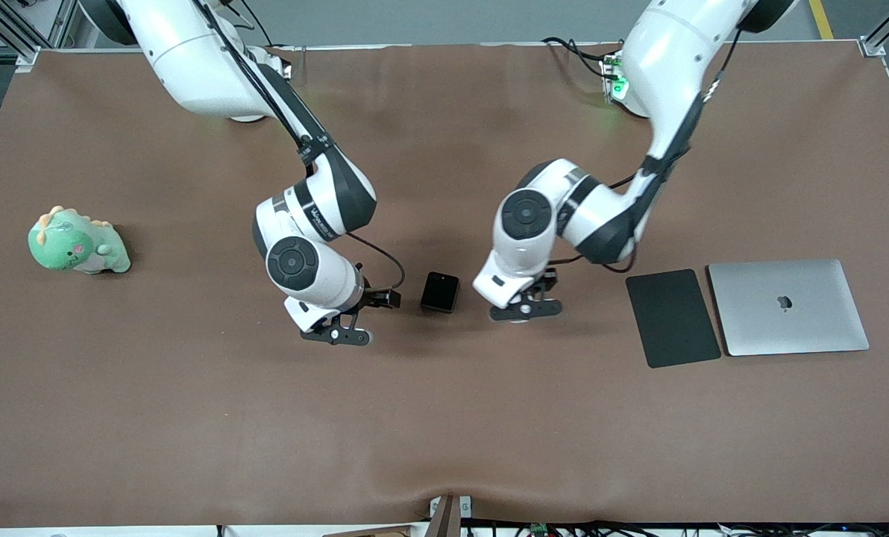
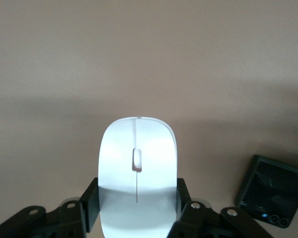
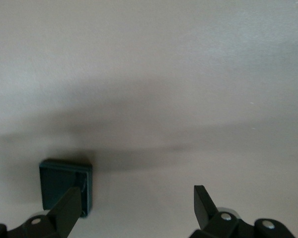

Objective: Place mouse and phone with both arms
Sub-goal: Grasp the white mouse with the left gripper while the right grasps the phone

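Note:
The white mouse sits between the fingers of my left gripper, whose pads press on its two sides, lifted above the brown table. In the front view my left gripper hides the mouse. The glossy black phone lies flat on the table between the two grippers, and also shows in the left wrist view and the right wrist view. My right gripper is open and empty, over the table beside the phone, toward the right arm's end. In the right wrist view one fingertip overlaps the phone's edge.
A matte black mat and a closed silver laptop lie side by side toward the left arm's end. A green plush dinosaur sits near the right arm's end. The brown table cloth is bare nearer the front camera.

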Robot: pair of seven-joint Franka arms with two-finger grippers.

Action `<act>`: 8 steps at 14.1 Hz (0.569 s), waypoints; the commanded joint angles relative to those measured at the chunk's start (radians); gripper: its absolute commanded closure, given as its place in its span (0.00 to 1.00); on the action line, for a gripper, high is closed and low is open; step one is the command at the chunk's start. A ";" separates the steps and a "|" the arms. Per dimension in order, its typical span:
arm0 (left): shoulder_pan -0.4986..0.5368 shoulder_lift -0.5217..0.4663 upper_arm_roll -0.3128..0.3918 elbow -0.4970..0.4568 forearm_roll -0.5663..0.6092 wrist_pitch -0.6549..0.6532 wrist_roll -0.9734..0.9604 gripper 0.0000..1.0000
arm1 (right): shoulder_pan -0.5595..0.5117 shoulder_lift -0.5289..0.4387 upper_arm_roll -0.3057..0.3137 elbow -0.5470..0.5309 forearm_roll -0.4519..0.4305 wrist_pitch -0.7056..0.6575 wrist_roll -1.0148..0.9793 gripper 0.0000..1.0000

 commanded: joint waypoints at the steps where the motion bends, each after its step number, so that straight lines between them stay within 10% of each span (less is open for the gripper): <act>1: 0.070 -0.092 -0.011 -0.043 -0.018 -0.071 0.068 0.55 | 0.039 0.046 -0.002 0.035 0.009 0.018 0.062 0.00; 8: 0.260 -0.161 -0.016 -0.096 -0.065 -0.125 0.282 0.55 | 0.117 0.153 -0.007 0.119 -0.004 0.133 0.142 0.00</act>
